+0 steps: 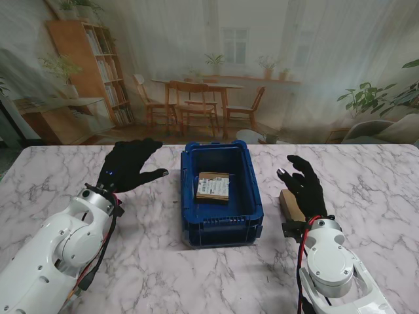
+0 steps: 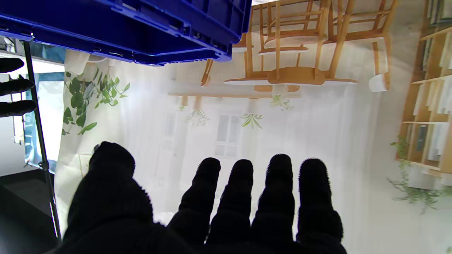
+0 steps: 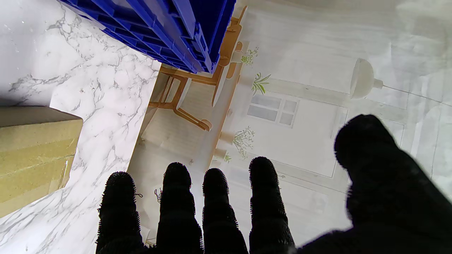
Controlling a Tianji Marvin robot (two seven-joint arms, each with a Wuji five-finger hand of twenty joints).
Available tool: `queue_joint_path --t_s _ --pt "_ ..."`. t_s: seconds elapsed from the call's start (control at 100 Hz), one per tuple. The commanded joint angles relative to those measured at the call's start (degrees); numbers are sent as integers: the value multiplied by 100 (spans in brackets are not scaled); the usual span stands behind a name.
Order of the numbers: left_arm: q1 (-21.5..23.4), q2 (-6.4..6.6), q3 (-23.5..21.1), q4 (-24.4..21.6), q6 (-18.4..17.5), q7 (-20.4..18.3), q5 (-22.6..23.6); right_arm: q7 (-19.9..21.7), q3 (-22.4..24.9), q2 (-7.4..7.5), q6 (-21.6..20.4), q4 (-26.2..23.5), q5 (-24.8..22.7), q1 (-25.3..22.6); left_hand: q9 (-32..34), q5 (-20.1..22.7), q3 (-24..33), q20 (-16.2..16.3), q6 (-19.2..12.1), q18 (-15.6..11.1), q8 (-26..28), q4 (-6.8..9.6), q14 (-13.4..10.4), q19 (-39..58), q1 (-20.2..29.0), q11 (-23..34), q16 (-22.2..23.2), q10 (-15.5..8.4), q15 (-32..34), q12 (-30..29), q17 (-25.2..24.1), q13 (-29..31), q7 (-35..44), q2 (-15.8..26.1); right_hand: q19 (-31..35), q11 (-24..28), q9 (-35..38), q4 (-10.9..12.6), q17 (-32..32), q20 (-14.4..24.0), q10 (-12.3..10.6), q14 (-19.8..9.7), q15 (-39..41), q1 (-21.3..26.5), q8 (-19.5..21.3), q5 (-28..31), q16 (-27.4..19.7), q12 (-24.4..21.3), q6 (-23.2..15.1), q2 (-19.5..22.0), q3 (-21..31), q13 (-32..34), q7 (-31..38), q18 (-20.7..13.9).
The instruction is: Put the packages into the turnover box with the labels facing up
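**Both hands open beside the box; one package in, one on the table**

Stand view: the blue turnover box (image 1: 221,196) sits at frame centre on the marble table (image 1: 163,261). One package (image 1: 214,186) lies inside it on the floor, white label up, against the box's left wall, with bare floor to its right. The left hand (image 1: 131,167) is at centre-left, fingers spread, holding nothing; a strip of bare marble separates its thumb from the box wall. The right hand (image 1: 302,183) is at centre-right, fingers apart and empty. A second package (image 1: 291,206), plain brown face showing, lies partly under the right palm; whether they touch cannot be told. Lower-centre marble is unoccupied.

Left wrist view: the left hand's fingers (image 2: 279,197) rise from the bottom edge, extended and slightly parted, nothing between them. The box wall (image 2: 141,28) fills the upper left of the frame, cut off by the frame edge. Three dark fingertips, seemingly of the other hand, show at the left edge.

Right wrist view: the right hand's fingers (image 3: 176,211) and thumb are spread with nothing held. The second package (image 3: 35,155) enters at the left edge, cropped; no label side is visible here. The box corner (image 3: 169,31) occupies the upper left, with open marble between it and the package.
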Motion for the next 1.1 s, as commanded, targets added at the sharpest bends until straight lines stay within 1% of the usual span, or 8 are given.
queue_joint_path --t_s 0.0,0.15,0.44,0.57,0.66,0.72,0.91,1.09 --pt "198 -30 -5 181 77 32 -55 -48 -4 -15 4 2 -56 -27 154 104 26 117 -60 195 53 126 -12 53 187 71 115 -42 40 77 -37 127 -17 212 -130 2 -233 30 -107 132 21 -78 -255 54 -64 -141 25 -26 57 -32 92 -141 -107 -216" --pt "337 -57 -4 395 152 286 -108 -402 -118 7 -53 200 -1103 7 160 98 19 142 -51 223 49 125 -7 21 186 62 131 -46 23 90 -55 118 -30 226 -153 63 -220 26 -49 187 58 -27 -227 3 -38 -105 57 -7 87 -21 57 -96 -90 -181" --pt "395 -60 -112 418 75 318 -141 -708 27 107 23 297 -2362 -250 150 87 21 173 -43 226 48 129 1 -36 210 59 147 -42 8 108 -82 92 -37 242 -279 152 -200 19 -108 241 46 34 -269 -157 -18 -91 59 26 102 -237 39 -150 -114 -149" --pt "410 -62 -133 424 85 319 -149 -713 114 167 144 439 -2800 -337 133 81 17 188 -35 231 47 128 3 -48 205 51 149 -47 -2 110 -93 73 -40 242 -400 45 -262 -66 -107 316 89 69 -317 -538 -72 -287 41 -37 292 -618 305 -191 -307 -137" --pt "409 -58 -130 423 74 305 -143 -721 144 210 290 578 -3110 -373 135 81 20 197 -42 223 47 130 -2 -52 211 52 149 -49 -5 112 -88 72 -40 244 -464 -57 -413 -185 -84 379 160 48 -355 -642 -256 -312 17 -94 750 -842 -210 -247 -644 -135" --pt "401 -55 -122 427 66 296 -136 -705 160 241 401 654 -3303 -397 138 84 17 201 -45 223 48 128 1 -59 211 53 150 -40 -4 113 -89 71 -39 243 -488 -326 -423 -189 -56 399 210 47 -376 -825 -378 -281 -6 -222 965 -1098 -188 -273 -869 -134" --pt "382 -46 -97 430 56 244 -123 -537 165 359 774 849 -3910 -428 133 76 17 214 -43 223 47 129 4 -71 210 51 151 -47 -8 115 -93 66 -41 249 -461 -229 -419 -185 122 340 359 -36 -388 -792 -337 -178 -85 -153 1524 -1155 -62 -194 -1121 -190" --pt "379 -29 -95 427 29 207 -50 -251 28 463 1188 1002 -4332 -339 139 83 16 228 -46 221 48 129 0 -74 205 51 151 -51 -8 114 -86 69 -39 247 -396 54 -437 -135 229 243 460 238 -254 -773 -145 -374 -68 -3 1191 -1152 -88 -43 -1285 -148"
